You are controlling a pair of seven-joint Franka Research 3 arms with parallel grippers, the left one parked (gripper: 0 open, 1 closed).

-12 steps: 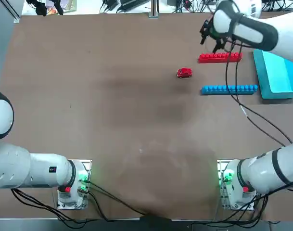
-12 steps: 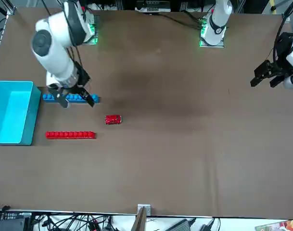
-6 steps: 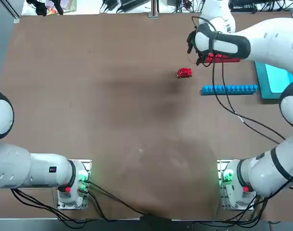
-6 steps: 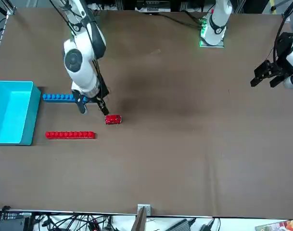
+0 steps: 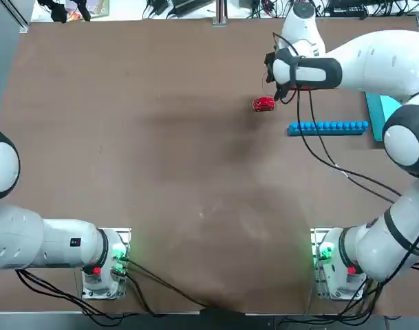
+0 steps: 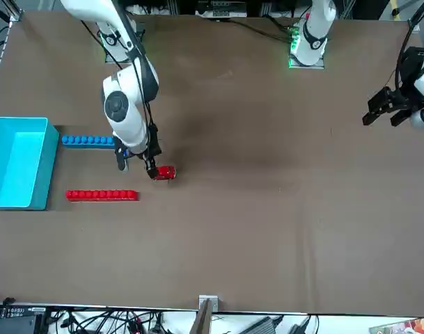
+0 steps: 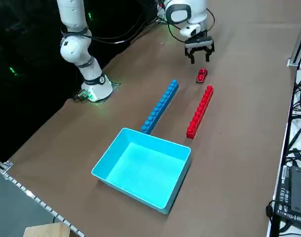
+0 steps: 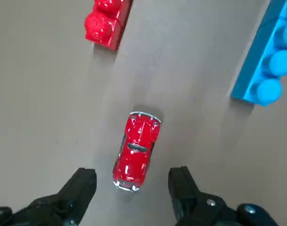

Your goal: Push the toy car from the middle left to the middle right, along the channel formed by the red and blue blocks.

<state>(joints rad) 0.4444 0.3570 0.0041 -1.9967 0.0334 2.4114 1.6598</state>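
Going left to right in the top view, the brown tabletop (image 5: 147,158) spreads broadly from its left edge toward the toy car (image 5: 263,104), with a wide stretch of bare surface on the robot's side as well; the car sits upright on its wheels just outside the left mouth of the channel (image 7: 181,109), its length roughly in line with that strip and its body well away from the table's far edge; at the car, the right gripper (image 7: 200,58) hangs fingers down, its two black fingers spread apart with a wide gap between them, and the right wrist view shows the car lying ahead of that gap, uncovered and not clamped; whether a fingertip touches the car or the table is hard to tell from these angles; next come the two studded bars, the red bar (image 7: 200,112) on the far side and the blue bar (image 5: 328,128) on the robot's side, parallel, with the bare channel running between them; farthest right stands the light-blue box (image 7: 145,170), open at the top, its wall near the right ends of both bars, so the room beyond the channel's right mouth is bounded by that wall.
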